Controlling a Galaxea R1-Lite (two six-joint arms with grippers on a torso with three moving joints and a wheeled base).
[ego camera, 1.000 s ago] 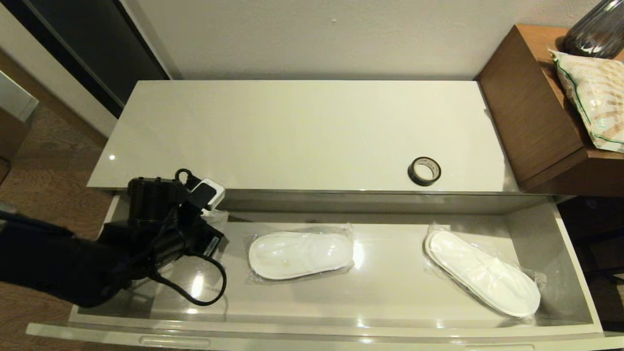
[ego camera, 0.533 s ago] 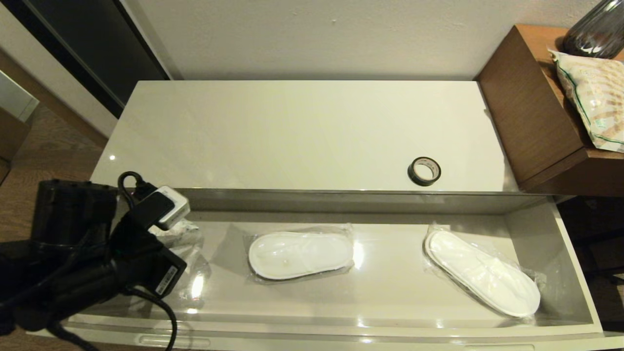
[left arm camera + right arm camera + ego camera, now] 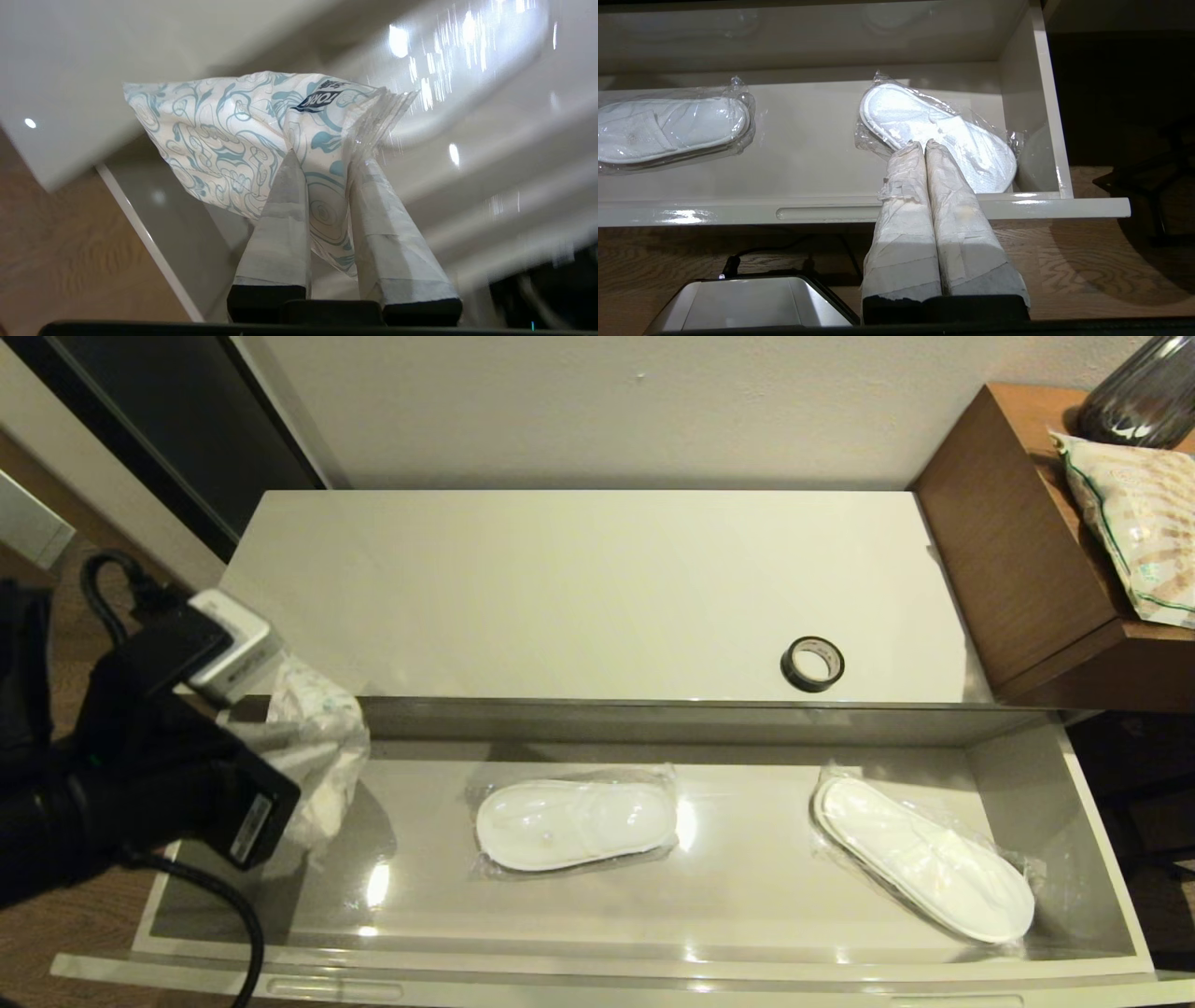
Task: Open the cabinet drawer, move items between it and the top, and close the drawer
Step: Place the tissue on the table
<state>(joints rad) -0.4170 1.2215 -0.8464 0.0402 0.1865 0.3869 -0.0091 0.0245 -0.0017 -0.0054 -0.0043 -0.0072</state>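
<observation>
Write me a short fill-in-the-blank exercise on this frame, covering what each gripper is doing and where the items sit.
1. The left gripper is shut on the ____.
2. The tape roll lies on the cabinet ____.
3. The open drawer holds ____ wrapped slippers.
4. The right gripper, holding nothing, has its fingers ____.

Missing words: tissue pack; top; two; shut
</observation>
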